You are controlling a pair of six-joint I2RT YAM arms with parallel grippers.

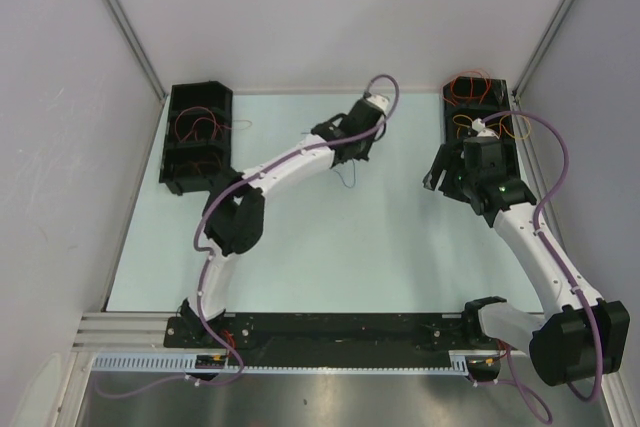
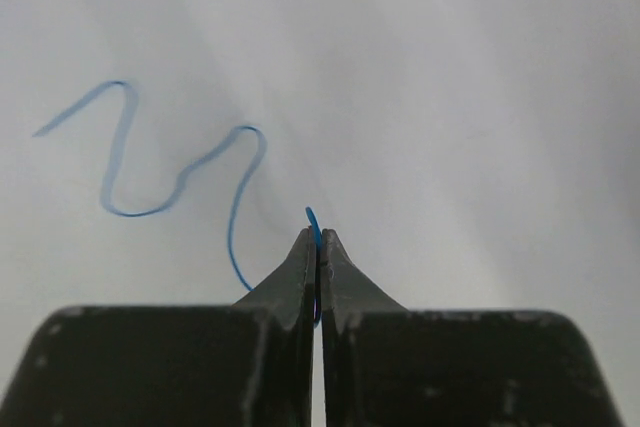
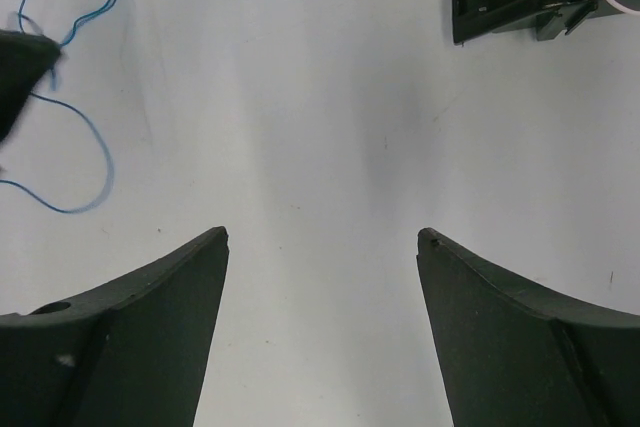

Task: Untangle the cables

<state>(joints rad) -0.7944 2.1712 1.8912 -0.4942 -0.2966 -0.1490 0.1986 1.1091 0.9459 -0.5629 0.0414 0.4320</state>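
Counting first: two arms, two pincers, two black bins, one loose blue cable. Left pincer is pressed together, with the blue cable clamped between the fingertips and a short stub curling out above them. From the pinch the cable comes out on the left side of the fingers, then runs away leftward in a wavy line with three bends. Its free end points to the upper left of the left wrist view. Long axis is roughly diagonal, from pincer to upper left. The far end is blurred, so I cannot tell whether it lies on the pale surface or hangs just over it.

In the top view this pincer sits near the back middle of the surface, between the bins, with only a hair-thin bit of cable showing under it. Right pincer is spread wide apart over the surface. The blue cable shows at the left edge of its view as an open loop.

Left bin at the back left holds a tangle of red cables. Right bin at the back right holds a tangle of orange cables. Cables in each tangle are too small to count. Right pincer is just beside the right bin's near left corner.
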